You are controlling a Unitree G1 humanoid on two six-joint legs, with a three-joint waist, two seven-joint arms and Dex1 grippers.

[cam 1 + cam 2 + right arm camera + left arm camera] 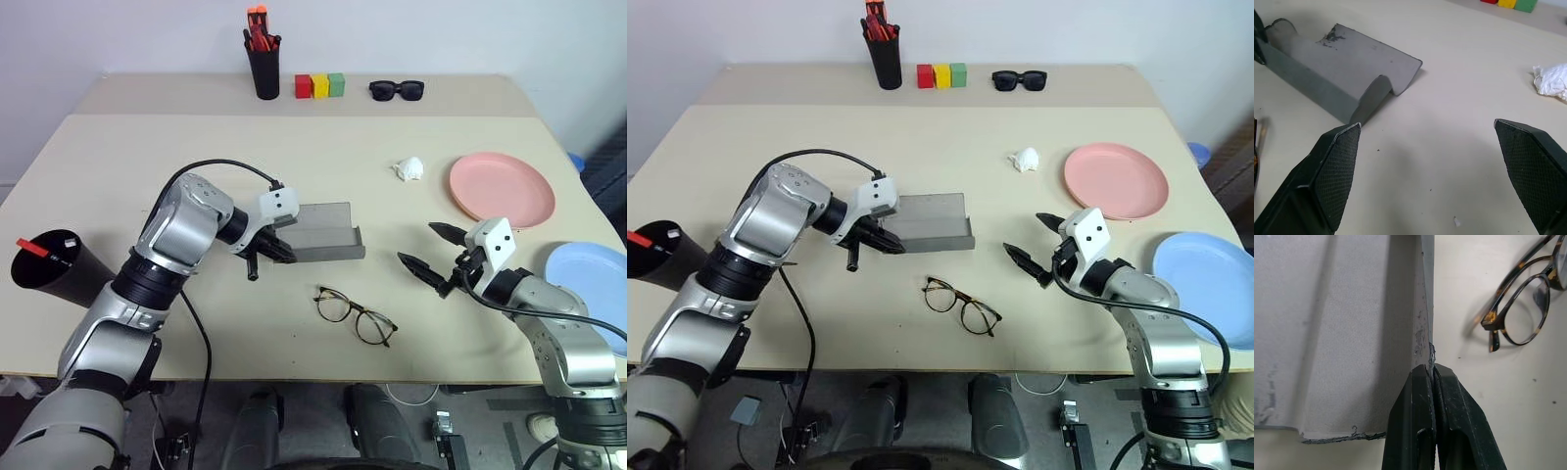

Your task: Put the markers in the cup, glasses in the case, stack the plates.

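Note:
The grey case (323,233) lies open in the middle of the table. My left gripper (278,251) is shut on the thin edge of the case (1422,340) at its left end. The glasses (355,315) lie folded in front of the case, apart from it. My right gripper (431,247) hovers open and empty to the right of the case, pointing towards it. The pink plate (502,189) sits at the right, and the blue plate (588,284) lies nearer, at the table's right edge. The black cup (57,269) leans at the far left, with a red-capped marker (30,245) sticking out of its mouth.
Along the back stand a black pen holder (263,61) with red-orange pens, three coloured blocks (320,85) and black sunglasses (396,90). A crumpled white paper (409,169) lies left of the pink plate.

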